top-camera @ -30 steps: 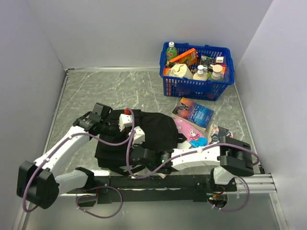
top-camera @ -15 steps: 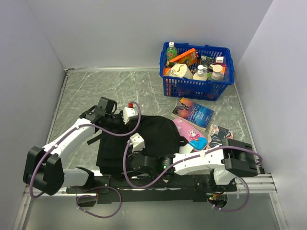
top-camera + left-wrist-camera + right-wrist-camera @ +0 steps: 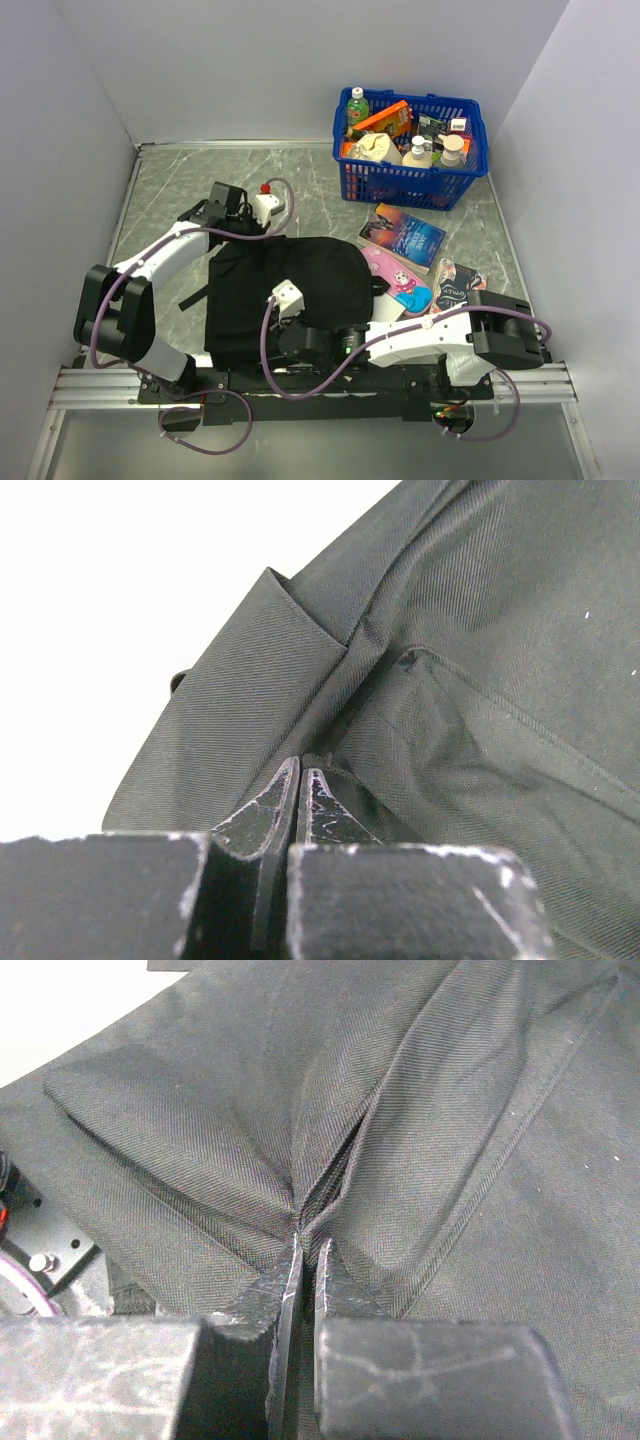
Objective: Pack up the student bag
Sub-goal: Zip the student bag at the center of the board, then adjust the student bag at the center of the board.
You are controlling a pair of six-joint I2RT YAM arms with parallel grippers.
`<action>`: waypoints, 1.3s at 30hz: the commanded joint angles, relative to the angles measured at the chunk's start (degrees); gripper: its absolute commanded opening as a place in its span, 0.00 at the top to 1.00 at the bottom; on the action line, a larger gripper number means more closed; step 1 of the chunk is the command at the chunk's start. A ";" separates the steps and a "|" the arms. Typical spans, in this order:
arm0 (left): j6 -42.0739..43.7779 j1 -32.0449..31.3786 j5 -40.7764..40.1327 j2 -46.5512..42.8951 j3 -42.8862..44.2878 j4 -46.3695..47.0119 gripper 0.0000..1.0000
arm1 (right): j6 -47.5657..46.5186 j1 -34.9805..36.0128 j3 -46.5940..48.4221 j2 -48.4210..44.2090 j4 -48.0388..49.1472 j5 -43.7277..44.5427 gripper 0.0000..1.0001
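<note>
One student bag (image 3: 300,280) — groceries (image 3: 380,148) in basket (image 3: 400,185)

Grey marble-patterned tabletop (image 3: 250,190) between plain pale lavender walls (image 3: 250,70) at back and both sides, under even light.

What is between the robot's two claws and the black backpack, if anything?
Nothing visible. The left gripper is shut on a fold of the backpack at its far edge, and the right gripper is shut on another fold near its near edge, so both touch the fabric directly.
</note>
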 commanded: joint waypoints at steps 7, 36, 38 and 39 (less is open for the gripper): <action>-6.15 3.62 0.20 -2.76 8.25 9.32 0.98 | -6.84 -0.06 9.78 4.02 2.69 -8.01 1.00; 13.36 -5.69 6.81 -19.73 -4.40 -17.33 0.55 | 34.73 -13.51 17.01 -2.65 -60.94 9.39 0.25; 12.21 -5.69 4.35 -18.41 -5.81 -16.01 0.56 | 33.94 -13.59 15.34 -3.09 -59.18 8.25 0.25; 11.60 -5.52 3.38 -17.97 -5.90 -15.22 0.57 | 32.72 -13.77 14.47 -4.04 -57.70 6.85 0.25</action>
